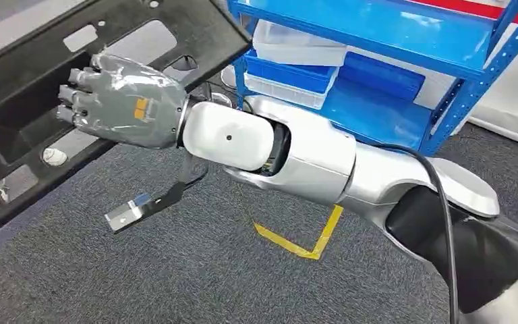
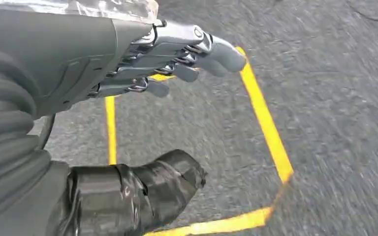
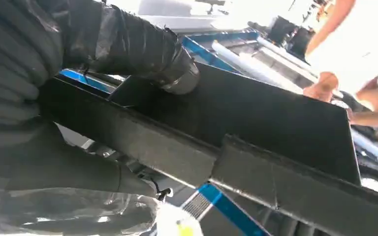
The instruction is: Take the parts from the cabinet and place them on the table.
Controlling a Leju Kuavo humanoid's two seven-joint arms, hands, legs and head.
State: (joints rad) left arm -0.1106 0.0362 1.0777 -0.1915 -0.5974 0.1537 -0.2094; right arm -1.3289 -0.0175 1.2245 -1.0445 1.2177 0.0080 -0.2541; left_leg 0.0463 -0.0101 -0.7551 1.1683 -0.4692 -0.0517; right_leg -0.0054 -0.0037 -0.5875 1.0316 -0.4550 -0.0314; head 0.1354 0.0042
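Grey carpet lies below while the right hand, fingers closed around the black panel, carries it from the blue cabinet. Left hand hangs loosely open, holding nothing. Next, probably: reaching the worktop.

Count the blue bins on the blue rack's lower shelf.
2: one blue bin under the white tray, another beside it on the shelf. The rack's upper shelf may hide more.
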